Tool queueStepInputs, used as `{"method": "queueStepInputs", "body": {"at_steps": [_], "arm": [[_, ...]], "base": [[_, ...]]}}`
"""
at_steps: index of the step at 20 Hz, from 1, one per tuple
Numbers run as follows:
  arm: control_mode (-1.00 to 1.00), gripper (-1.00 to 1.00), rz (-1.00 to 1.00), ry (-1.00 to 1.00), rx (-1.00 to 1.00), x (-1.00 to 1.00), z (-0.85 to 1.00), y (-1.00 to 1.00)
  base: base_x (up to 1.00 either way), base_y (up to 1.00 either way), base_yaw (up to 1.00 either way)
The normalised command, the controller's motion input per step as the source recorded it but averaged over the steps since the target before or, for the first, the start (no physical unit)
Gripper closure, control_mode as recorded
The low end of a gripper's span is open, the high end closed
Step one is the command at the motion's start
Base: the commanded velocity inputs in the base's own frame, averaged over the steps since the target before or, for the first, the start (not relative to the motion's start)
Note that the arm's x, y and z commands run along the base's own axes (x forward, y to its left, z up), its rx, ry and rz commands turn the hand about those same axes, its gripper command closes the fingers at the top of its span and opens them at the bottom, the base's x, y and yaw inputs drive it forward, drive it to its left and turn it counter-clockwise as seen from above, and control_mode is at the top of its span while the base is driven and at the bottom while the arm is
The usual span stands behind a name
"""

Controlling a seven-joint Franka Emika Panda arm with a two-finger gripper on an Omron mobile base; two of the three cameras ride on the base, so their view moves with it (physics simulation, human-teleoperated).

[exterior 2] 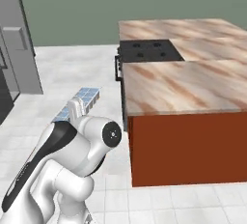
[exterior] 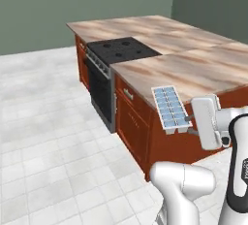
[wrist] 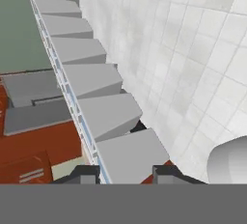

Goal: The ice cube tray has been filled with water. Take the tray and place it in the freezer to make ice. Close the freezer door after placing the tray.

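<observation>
White floor tiles (exterior: 43, 170) spread around a kitchen island with red-brown cabinets (exterior 2: 188, 146), a marbled tabletop (exterior: 193, 69) and a black stovetop (exterior: 121, 49) set into it, with an oven front (exterior: 100, 90) below. Green walls (exterior: 72, 1) stand behind.

The ice cube tray (exterior: 170, 108) is off the tabletop, held in the air beside the island's near corner by the gripper (exterior: 193, 122). Its two rows of light blue cells face up in the left base view. In the right base view the tray (exterior 2: 79, 102) sticks out past the white arm (exterior 2: 72, 155), over the floor, between the island and the grey freezer (exterior 2: 17, 44) at the far left. In the hand view the grey undersides of the tray's cells (wrist: 91, 78) run away from the camera, and the two dark fingers (wrist: 87, 174) sit close on either side of the nearest cell, gripping the tray by its end.
</observation>
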Motion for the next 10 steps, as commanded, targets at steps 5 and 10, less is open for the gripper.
{"method": "queueStepInputs", "body": {"at_steps": [5, 10], "arm": [[1.00, 1.00, 0.00, 0.00, 0.00, 0.00, 0.00, 0.00], [1.00, 1.00, 0.00, 0.00, 0.00, 0.00, 0.00, 0.00]], "base": [[0.64, -0.15, 0.53], [0.95, -0.03, 0.37]]}}
